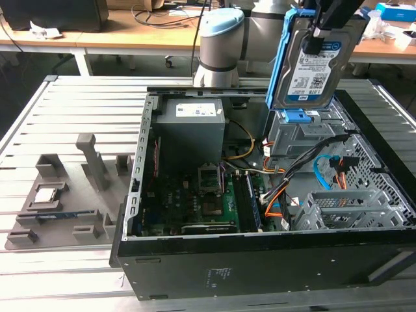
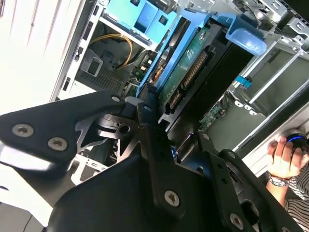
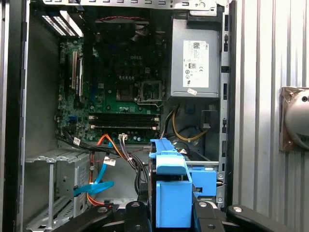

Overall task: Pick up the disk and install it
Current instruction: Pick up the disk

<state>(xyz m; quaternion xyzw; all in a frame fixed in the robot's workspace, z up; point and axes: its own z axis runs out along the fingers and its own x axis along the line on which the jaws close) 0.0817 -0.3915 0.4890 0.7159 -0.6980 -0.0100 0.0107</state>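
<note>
The disk is a silver drive with a white-and-blue label, clipped in a bright blue frame. It hangs upright above the far right corner of the open computer case. My gripper is shut on its upper edge. In the second wrist view the black fingers clamp the disk, whose green circuit-board side shows. The first wrist view looks down past the disk's blue frame into the case, with the gripper around it.
Below the disk sits a blue-tabbed drive bay. The case holds a grey power supply, a motherboard, loose cables and a metal cage. A grey fixture tray lies at the exterior view's left. A person's hand rests nearby.
</note>
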